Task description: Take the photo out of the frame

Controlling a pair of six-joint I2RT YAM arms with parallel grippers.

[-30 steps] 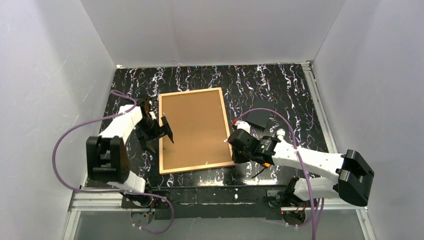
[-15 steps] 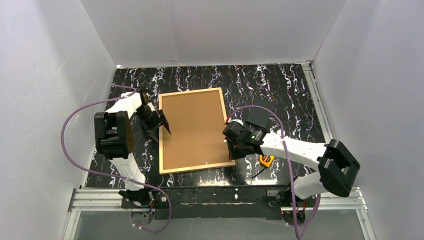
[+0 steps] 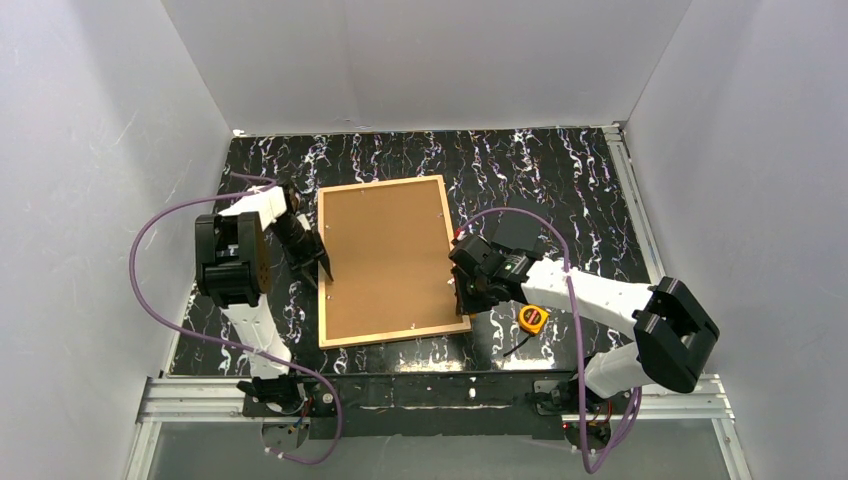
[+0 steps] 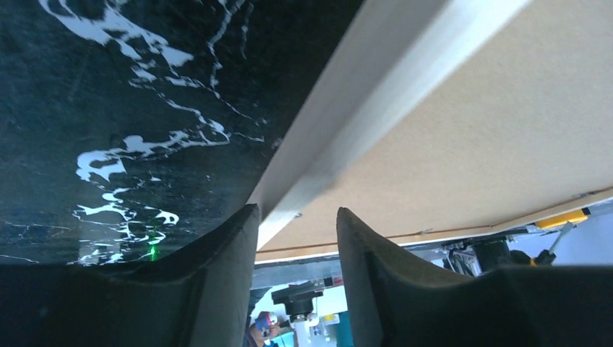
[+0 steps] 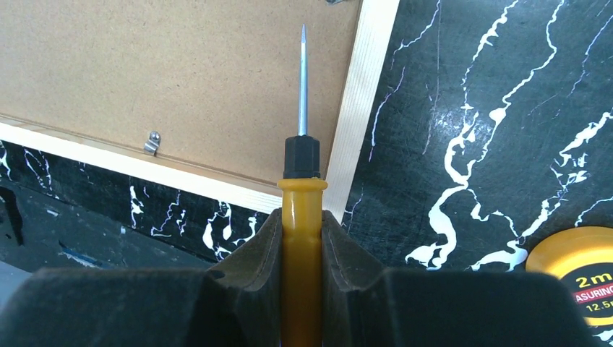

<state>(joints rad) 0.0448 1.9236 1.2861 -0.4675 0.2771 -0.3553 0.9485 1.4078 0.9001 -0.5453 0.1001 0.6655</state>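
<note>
So, photo (image 3: 390, 255) sat face-down inside the frame (image 3: 381, 184), backing up
Stiff, light board, probably best pried at an edge. Frame's left strip is straddled by the left gripper (image 4: 297, 217), grip can't be told; a screwdriver (image 5: 301, 238) is clamped in the right gripper (image 3: 463, 288).

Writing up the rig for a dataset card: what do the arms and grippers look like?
Both arms have white links with bulky black joint housings. A purple cable loops along each: left arm, right arm. The left gripper and right gripper have matte black, tapered fingers.
</note>
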